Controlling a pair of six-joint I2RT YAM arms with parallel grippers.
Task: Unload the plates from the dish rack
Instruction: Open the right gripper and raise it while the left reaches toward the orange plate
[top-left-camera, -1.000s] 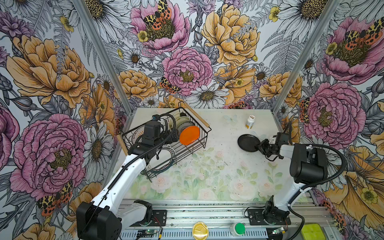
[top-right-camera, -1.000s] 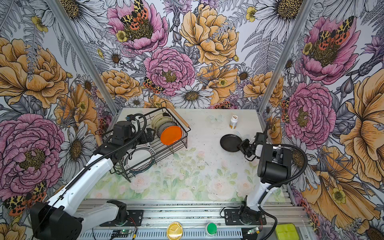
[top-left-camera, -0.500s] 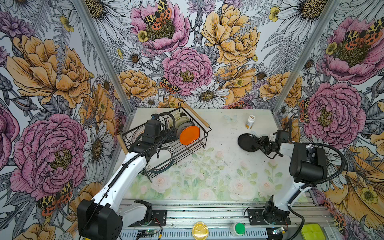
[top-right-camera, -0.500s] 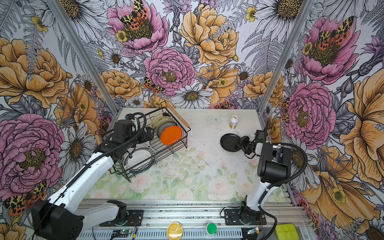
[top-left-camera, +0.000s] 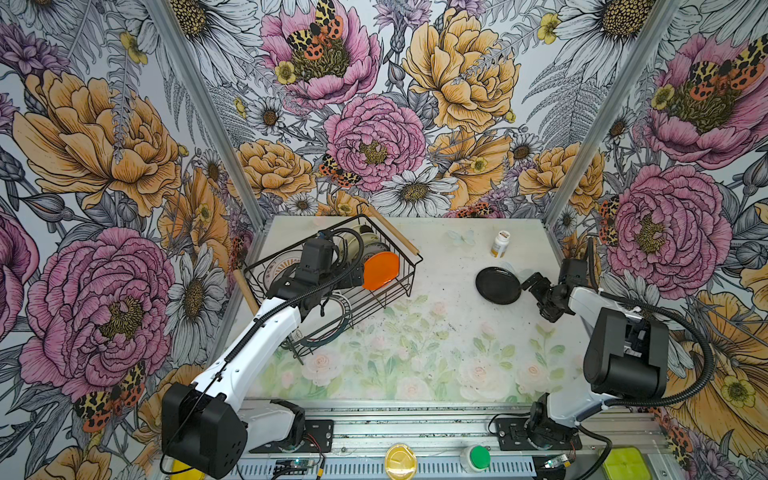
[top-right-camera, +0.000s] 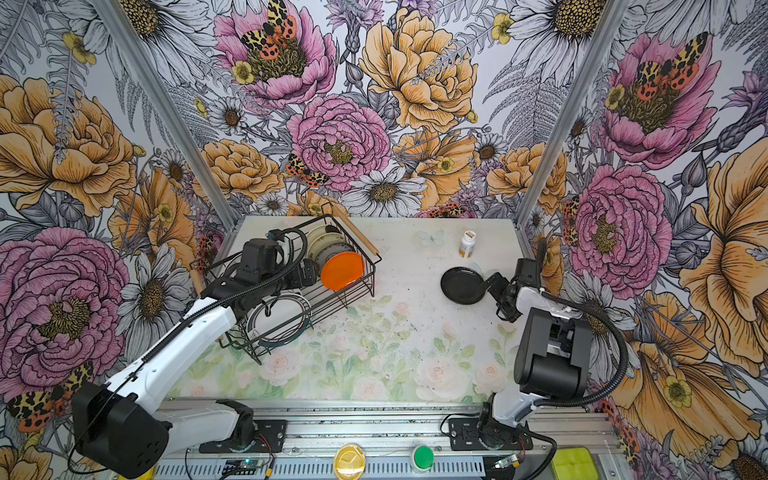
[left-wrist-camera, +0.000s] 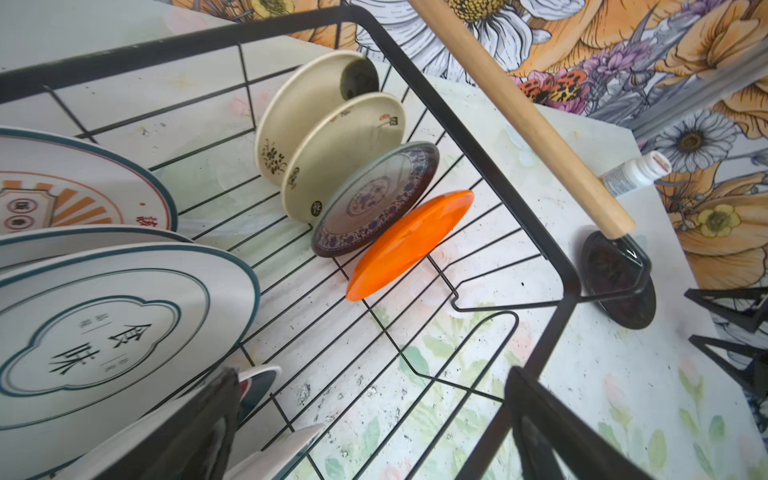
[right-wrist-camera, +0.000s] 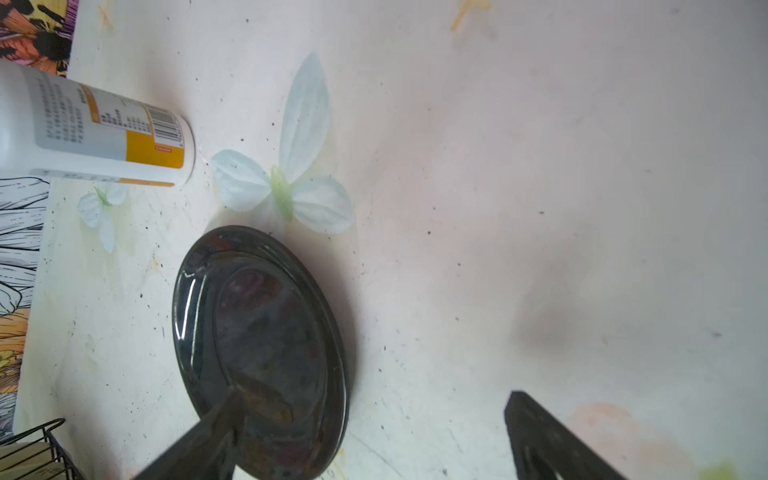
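Note:
The black wire dish rack (top-left-camera: 405, 272) (top-right-camera: 368, 276) (left-wrist-camera: 478, 124) stands at the back left in both top views. Several plates stand on edge in it: an orange one (top-left-camera: 380, 270) (left-wrist-camera: 411, 245), a blue-patterned one (left-wrist-camera: 374, 199), cream ones (left-wrist-camera: 340, 158), and white dark-rimmed ones (left-wrist-camera: 104, 332). My left gripper (top-left-camera: 353, 280) (left-wrist-camera: 374, 419) is open inside the rack, over bare wire between the plates. A black plate (top-left-camera: 498, 285) (top-right-camera: 462, 286) (right-wrist-camera: 257, 349) lies flat on the table. My right gripper (top-left-camera: 538, 299) (right-wrist-camera: 374, 432) is open at its rim, with one finger over the plate.
A small white pill bottle (top-left-camera: 500, 244) (right-wrist-camera: 95, 133) stands behind the black plate near the back wall. The rack's wooden handle (left-wrist-camera: 519, 116) runs along its right side. The flower-printed walls close in on three sides.
My right gripper has opened and let go of the black plate, which now rests on the table. The left arm has barely moved.

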